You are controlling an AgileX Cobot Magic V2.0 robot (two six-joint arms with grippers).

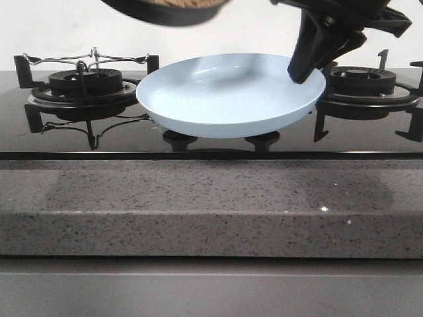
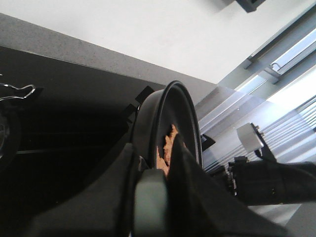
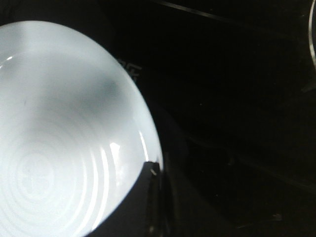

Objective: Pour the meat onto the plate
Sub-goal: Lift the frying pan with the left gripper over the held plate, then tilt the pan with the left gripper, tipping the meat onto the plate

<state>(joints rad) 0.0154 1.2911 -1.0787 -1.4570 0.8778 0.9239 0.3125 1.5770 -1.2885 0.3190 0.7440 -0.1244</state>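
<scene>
Nearest you in the front view runs the speckled grey counter (image 1: 198,205), and behind it the black glass hob (image 1: 132,142). Your plate (image 1: 228,96) sits above the middle of the hob, tilted a little so its inside faces you, and it has no meat on it. The right gripper (image 1: 305,66) comes down from the top right and pinches the plate's right rim; the right wrist view shows the same thing, the dark fingers (image 3: 148,197) meeting the rim of the plate (image 3: 59,148) with the edge between them, so count that gripper as clamped on the plate. A soft grey shadow lies across the plate's bowl. To either side, further back, stand the burners: the left burner (image 1: 82,82) with a thin wire rack (image 1: 92,59) on top, and the right burner (image 1: 363,82) partly behind the right arm. Higher up, above the plate's left half, you have the pan (image 1: 165,10) at the top edge of the front view, cut off by the frame and blurred, with a strip of tan meat (image 1: 188,3) just showing in it. In the left wrist view the pan (image 2: 170,118) is seen edge-on, and the meat (image 2: 167,148) lies inside it near the handle. The left gripper (image 2: 150,197) seems closed around that handle, though the view is dark and close, so you cannot be quite sure of the grip. Beyond everything is the plain white wall (image 1: 53,26).
</scene>
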